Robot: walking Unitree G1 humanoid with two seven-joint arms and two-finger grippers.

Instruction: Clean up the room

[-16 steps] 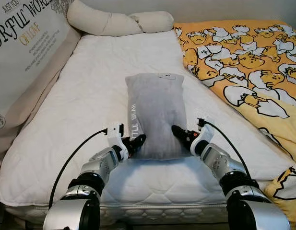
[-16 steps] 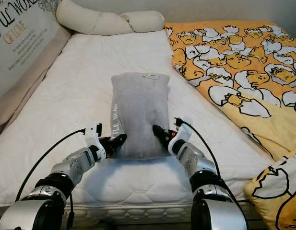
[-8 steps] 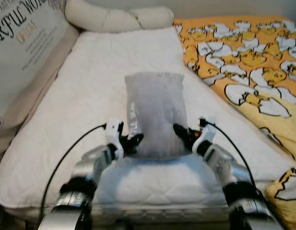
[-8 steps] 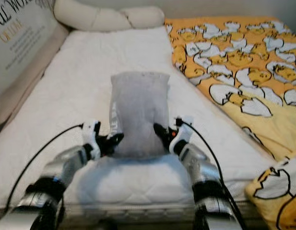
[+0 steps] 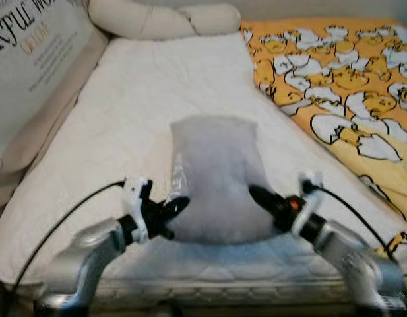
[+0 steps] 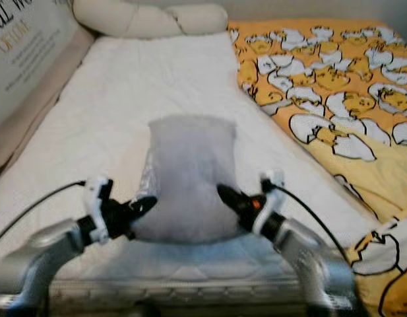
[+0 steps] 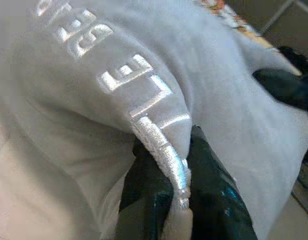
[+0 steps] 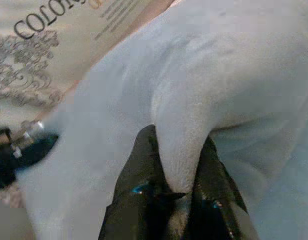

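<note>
Left gripper low and left of centre in the head views, clamped on the near left corner of the grey pillow; left wrist view has the two black fingers pinching a fold of grey fabric at the seam, raised white lettering running along that edge. Right gripper low and right of centre, clamped on the pillow's near right corner; right wrist view has its fingers squeezing a ridge of the same fabric between them. Pillow sits centre frame, long axis running away from the robot, near end held between both grippers, far end toward the middle of the white quilted mattress; the near end is lifted clear of the mattress. Black cables loop off both wrists. Further out: cream bolster across the head of the bed, top centre; yellow duck-print duvet bunched along the right side, upper right to lower right; printed cushion with lettering propped at upper left.
</note>
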